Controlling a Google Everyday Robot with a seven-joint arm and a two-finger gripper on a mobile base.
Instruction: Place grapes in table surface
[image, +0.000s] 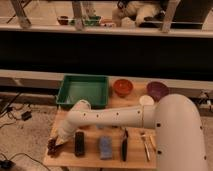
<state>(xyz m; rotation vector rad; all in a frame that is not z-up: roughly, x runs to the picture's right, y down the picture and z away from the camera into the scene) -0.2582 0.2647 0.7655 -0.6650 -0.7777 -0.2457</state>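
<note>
The gripper (59, 140) is low at the left end of the table surface (90, 156), left of the black block (79, 143), with the grapes (52, 146) right under it (lying front to back).

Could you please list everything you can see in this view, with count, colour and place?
grapes: one bunch, dark red-purple, front left corner of the table
table surface: one, light tan wood, centre
black block: one, black, just right of the grapes
blue block: one, blue, front middle
dark utensil: one, black, right of the blue block
pale utensils: light, number unclear, front right
green tray: one, green, back left
orange bowl: one, orange, back middle
purple bowl: one, purple, back right
white disc: one, white, before the purple bowl
arm: one, white, reaching left
gripper: one, at the grapes
</note>
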